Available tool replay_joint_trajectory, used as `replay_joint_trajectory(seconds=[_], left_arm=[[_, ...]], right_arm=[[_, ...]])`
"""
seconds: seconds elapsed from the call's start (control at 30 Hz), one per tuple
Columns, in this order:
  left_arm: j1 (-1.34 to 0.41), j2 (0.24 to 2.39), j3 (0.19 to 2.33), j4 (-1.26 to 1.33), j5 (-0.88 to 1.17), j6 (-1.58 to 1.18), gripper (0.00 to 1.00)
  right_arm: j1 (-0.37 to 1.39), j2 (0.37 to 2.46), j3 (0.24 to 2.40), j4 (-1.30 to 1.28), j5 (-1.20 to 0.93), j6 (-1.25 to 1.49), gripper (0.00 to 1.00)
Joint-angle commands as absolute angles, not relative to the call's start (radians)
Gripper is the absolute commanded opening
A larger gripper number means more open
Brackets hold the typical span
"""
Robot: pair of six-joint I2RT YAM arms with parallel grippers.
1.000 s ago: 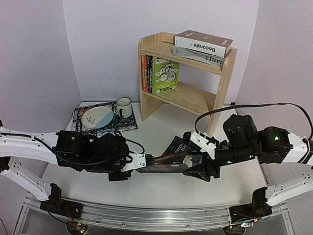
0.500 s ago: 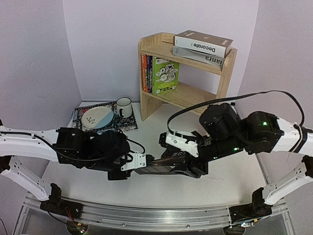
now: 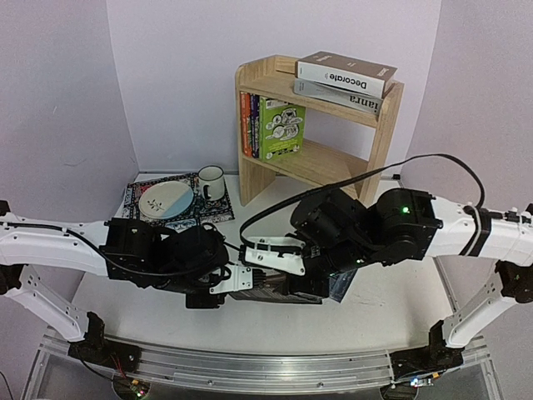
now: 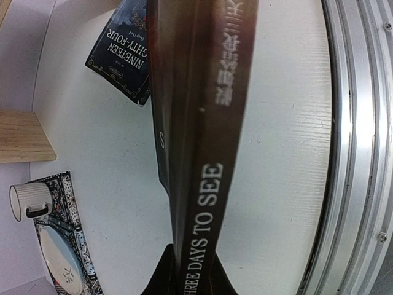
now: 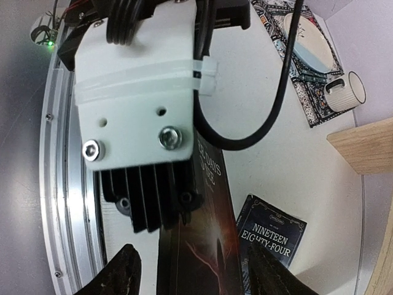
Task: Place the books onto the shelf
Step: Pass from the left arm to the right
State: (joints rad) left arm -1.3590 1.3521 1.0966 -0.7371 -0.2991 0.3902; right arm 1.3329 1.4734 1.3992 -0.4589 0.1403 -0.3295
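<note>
**Task status.** Five of the seven books are on the shelf (image 3: 385,125), which stands at 12 o'clock on the tabletop (image 3: 400,312).
- The brown "Decorate" (image 3: 346,73) lies flat on the grey "ianra" (image 3: 337,94) on the top tier.
- The orange paperback (image 3: 244,125), the purple paperback (image 3: 254,125) and the green paperback (image 3: 281,127) stand upright at the 9 o'clock end of the lower tier.

Two books are not yet shelved.
- "Nineteen Eighty-Four" (image 5: 270,236) lies flat, cover up, on the tabletop toward 5 o'clock. Neither arm touches it.
- "Three Days to See" (image 4: 202,153) is at 6 o'clock, near the front rail, between the two arms. It appears to be raised off the surface, since its far end overlaps the blue book in the left wrist view.

**Left pincer** (image 4: 190,276). It is pressed together on one end of "Three Days to See", pinching the book across its thickness with the spine facing the wrist.

**Right pincer** (image 5: 193,276). It is spread, with its fingers (image 5: 126,273) straddling the other end of the same book. A gap shows beside one finger. Contact at the other finger cannot be told, so no second grip is judged to be made.

**Surroundings.** A placemat (image 3: 133,193) with a plate (image 3: 165,200) and a mug (image 3: 211,182) sits at 10 o'clock, well apart from the work.
</note>
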Motion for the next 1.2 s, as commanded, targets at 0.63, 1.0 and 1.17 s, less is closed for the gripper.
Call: replay_joint_trajectory(seconds=[0.63, 1.0, 1.17], left_arm=[[-1.354, 1.353, 1.210, -0.691, -0.338, 0.423, 0.00], [-1.354, 1.373, 1.207, -0.691, -0.359, 0.418, 0.02], [-1.353, 1.382, 1.192, -0.692, -0.409, 0.410, 0.32]], right_arm=[[1.358, 1.503, 1.359, -0.469, 0.227, -0.341, 0.47], [1.358, 1.498, 1.351, -0.469, 0.255, -0.345, 0.02], [1.358, 1.451, 1.315, -0.465, 0.276, -0.349, 0.00]])
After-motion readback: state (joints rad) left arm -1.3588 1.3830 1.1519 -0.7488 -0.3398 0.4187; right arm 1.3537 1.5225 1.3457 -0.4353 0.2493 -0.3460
